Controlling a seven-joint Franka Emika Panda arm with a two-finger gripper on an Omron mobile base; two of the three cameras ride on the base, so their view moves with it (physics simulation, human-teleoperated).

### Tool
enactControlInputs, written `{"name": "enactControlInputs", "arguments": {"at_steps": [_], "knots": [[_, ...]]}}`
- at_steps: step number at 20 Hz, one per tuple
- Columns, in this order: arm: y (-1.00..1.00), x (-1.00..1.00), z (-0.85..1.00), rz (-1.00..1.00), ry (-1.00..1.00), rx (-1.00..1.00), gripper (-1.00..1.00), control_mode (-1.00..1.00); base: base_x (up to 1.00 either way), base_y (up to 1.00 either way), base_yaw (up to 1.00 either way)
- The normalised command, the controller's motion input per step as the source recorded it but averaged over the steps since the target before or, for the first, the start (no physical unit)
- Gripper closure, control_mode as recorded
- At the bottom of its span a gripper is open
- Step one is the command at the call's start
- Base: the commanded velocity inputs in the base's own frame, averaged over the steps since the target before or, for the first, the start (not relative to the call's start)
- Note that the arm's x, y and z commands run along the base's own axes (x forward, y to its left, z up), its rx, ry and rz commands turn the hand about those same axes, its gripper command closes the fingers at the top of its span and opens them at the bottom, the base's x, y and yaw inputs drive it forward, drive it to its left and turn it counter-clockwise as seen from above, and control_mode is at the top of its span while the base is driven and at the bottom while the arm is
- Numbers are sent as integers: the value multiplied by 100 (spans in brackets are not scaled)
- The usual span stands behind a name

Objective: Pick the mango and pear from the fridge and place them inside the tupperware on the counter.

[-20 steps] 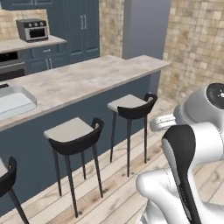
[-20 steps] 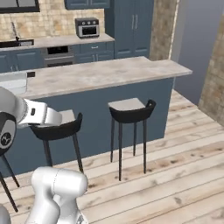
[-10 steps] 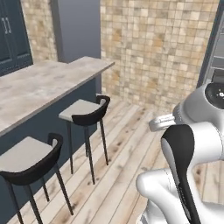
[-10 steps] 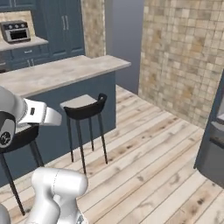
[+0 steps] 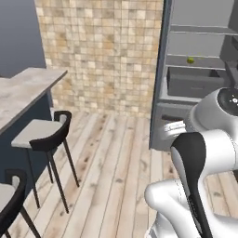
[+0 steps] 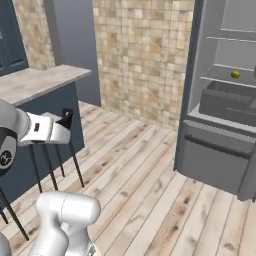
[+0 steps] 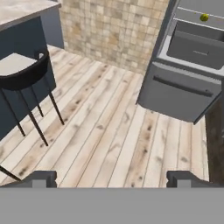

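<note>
One fruit shows for you: the pear on a shelf of the open fridge, above its grey drawer. The jaws hang wide apart, holding nothing. Drive closer and square up before reaching. Bare floor lies ahead; keep off the stool beside the counter.

Fridge: stands open at the right, against the tiled wall.
Pear: sits on a fridge shelf, just above the drawer.
Drawer: inside the fridge, below the pear's shelf, above the lower front panel.
Counter: at the left, well apart from the fridge, plank floor between them.
Stools: tucked in front of the counter, one behind the other.
</note>
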Motion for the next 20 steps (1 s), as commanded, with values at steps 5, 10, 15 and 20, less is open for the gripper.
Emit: {"name": "enactControlInputs", "arguments": {"at_steps": [5, 10, 15, 20], "knots": [[0, 0, 0, 0, 0, 0, -100, 100, 10, -6, -53], [0, 0, 0, 0, 0, 0, -100, 100, 8, -11, -49], [0, 0, 0, 0, 0, 0, -100, 100, 5, -12, -37], [0, 0, 0, 0, 0, 0, -100, 100, 21, -5, -13]]}}
